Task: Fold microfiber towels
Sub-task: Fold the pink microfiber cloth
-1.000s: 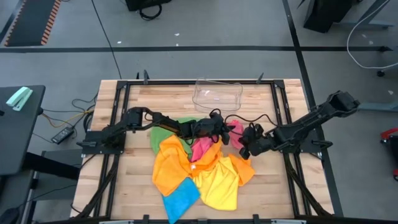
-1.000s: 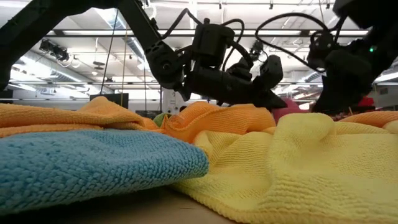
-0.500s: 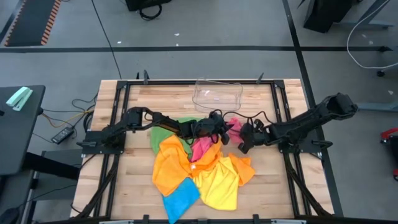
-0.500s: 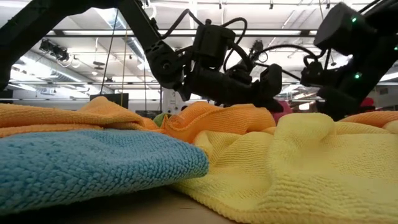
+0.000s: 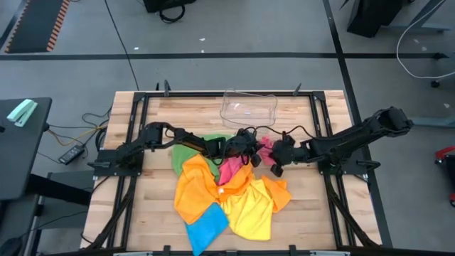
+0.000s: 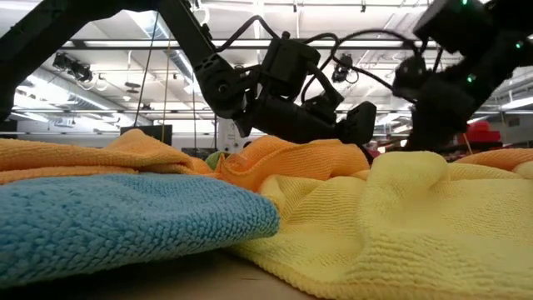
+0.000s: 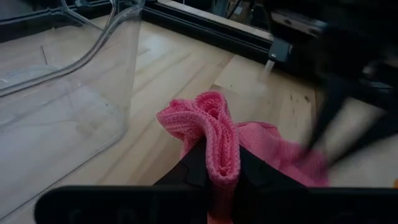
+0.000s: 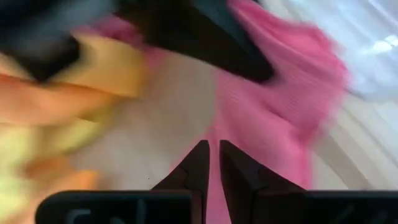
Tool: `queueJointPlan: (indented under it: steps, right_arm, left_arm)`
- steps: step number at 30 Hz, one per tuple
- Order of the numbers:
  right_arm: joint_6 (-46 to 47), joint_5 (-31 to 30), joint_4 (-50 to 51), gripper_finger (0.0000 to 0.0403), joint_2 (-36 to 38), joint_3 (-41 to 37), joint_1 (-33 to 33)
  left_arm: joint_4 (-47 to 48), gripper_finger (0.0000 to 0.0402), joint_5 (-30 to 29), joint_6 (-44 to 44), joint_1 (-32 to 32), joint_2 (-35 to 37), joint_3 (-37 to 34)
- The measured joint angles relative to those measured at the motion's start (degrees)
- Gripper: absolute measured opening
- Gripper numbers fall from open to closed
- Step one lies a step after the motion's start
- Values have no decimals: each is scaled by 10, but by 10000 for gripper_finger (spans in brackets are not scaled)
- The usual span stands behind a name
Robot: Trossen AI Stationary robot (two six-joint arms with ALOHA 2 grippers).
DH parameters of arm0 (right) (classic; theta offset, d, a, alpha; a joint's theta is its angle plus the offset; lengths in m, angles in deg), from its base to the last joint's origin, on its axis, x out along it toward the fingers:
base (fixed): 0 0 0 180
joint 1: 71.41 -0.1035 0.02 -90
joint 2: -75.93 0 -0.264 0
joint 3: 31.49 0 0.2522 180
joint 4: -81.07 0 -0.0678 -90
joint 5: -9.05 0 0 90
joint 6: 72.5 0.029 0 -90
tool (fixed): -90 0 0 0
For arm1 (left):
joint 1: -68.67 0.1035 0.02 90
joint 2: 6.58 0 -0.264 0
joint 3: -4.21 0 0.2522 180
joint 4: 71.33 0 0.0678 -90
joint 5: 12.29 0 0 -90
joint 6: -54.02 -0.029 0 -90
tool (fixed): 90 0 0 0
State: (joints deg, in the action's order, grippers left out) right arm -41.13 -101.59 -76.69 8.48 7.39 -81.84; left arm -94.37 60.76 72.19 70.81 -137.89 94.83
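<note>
pink towel (image 5: 232,168) hangs crumpled over bare wood beside the heap of microfiber towels (image 5: 226,193), just on the near side of the clear plastic tray (image 5: 248,107), and a ridge of it is pinched between the nearly closed fingers of the left gripper (image 7: 221,167). right gripper (image 8: 211,163) comes in low from the pile's side away from the left arm, its fingers almost together and holding nothing that shows. to do this step well i judge the left should keep its pinch clear of the orange and yellow cloths while the right opens and takes an opposite edge, so the pink one spreads flat on bare wood beside the tray before folding.
</note>
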Motion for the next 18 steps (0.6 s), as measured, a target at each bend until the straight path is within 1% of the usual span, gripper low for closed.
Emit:
queueJointPlan:
  steps: [2, 4, 8, 11, 14, 18]
  right_arm:
    - [-25, 16, -31, 44, -2, -1, -7]
    - [-39, 13, -43, 44, -17, -1, -14]
    - [-45, -4, -39, 44, -59, -3, -13]
    - [-54, -7, -36, 44, -102, -3, -13]
    - [-47, 13, -44, 44, -137, -1, -13]
    - [-41, 43, -45, 44, -141, 0, -31]
  left_arm:
    - [-7, 37, 0, 0, 2, 0, 0]
    - [-12, 38, 0, 0, 3, 0, 0]
    - [-14, 48, 0, -4, 3, 0, 0]
    - [-13, 47, 0, -9, 3, 0, 0]
    - [-10, 40, 1, -9, 5, 0, 0]
    - [-7, 36, 5, -8, 10, 0, 0]
